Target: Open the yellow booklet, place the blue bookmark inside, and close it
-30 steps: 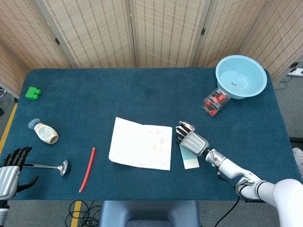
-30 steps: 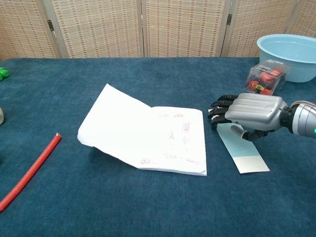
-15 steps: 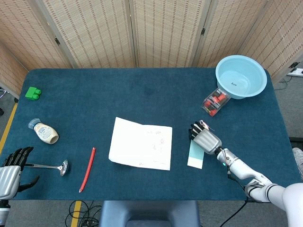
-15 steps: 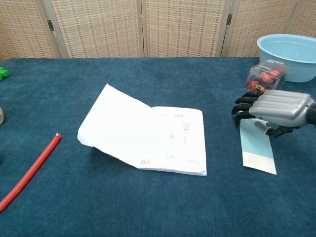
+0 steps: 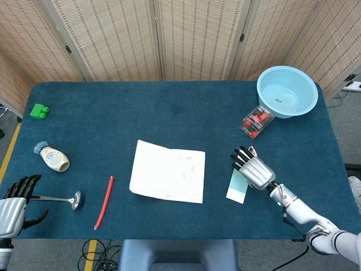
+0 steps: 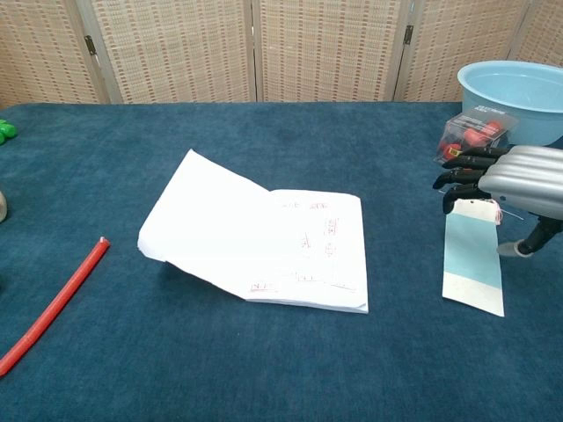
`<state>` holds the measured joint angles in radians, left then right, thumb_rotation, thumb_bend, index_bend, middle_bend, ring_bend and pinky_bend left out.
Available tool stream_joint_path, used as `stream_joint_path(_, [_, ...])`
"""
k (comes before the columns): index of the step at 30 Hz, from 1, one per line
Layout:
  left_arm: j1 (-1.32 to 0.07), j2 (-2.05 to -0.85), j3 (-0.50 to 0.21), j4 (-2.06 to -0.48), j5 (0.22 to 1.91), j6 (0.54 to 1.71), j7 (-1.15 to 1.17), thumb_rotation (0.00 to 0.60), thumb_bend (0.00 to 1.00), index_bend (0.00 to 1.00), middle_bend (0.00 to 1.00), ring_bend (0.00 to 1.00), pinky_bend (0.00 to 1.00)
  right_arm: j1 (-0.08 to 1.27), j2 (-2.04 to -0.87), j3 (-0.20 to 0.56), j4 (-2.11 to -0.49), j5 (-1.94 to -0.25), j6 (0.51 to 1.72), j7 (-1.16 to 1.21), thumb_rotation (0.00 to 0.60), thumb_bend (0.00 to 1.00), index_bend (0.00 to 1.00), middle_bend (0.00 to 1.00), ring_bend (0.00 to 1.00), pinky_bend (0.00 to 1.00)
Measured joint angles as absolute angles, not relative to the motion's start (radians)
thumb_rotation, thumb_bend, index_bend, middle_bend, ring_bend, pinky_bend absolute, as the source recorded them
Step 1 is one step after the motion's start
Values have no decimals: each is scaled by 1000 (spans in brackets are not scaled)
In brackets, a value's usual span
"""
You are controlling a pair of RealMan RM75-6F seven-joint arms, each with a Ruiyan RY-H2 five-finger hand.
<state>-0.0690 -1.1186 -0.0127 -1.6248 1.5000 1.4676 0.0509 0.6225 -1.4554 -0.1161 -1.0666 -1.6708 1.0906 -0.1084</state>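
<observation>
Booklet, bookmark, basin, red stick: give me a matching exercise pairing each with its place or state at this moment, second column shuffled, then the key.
Things:
1. booklet
2. bookmark
3. basin
4. red stick

Places or states:
A. far right corner of the table
B. lying open, white pages up, mid-table
C. near the left front edge, beside a spoon
D. under the fingers of the right hand, right of the open pages

Pairs: 1-B, 2-D, 3-A, 4-C
</observation>
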Motion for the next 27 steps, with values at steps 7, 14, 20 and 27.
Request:
stream_joint_path(7, [-68, -1114, -10, -1633, 1501, 1467, 53, 600, 264, 91, 122, 107, 160, 603, -1469, -141, -1040, -1707, 1107, -82, 600, 0, 276, 110, 0, 0])
stream_joint_path(14, [-69, -1115, -8, -1637, 1502, 1464, 55, 600, 264, 91, 122, 107, 160, 606, -1479, -149, -1017, -1728, 1100, -71, 600, 0, 276, 111, 0, 0])
stream_joint_path(20, [-68, -1114, -10, -1633, 1497, 1465, 51, 600, 264, 91, 122, 107, 160, 619, -1497, -140, -1003, -1734, 1089, -65, 600, 0, 276, 110, 0, 0])
stream_joint_path(27, [-65, -1111, -9, -1632, 1495, 1467, 47, 600, 264, 91, 122, 107, 160, 652, -1513, -113, -1003, -1739, 1080, -61, 600, 3, 276, 110, 0, 0])
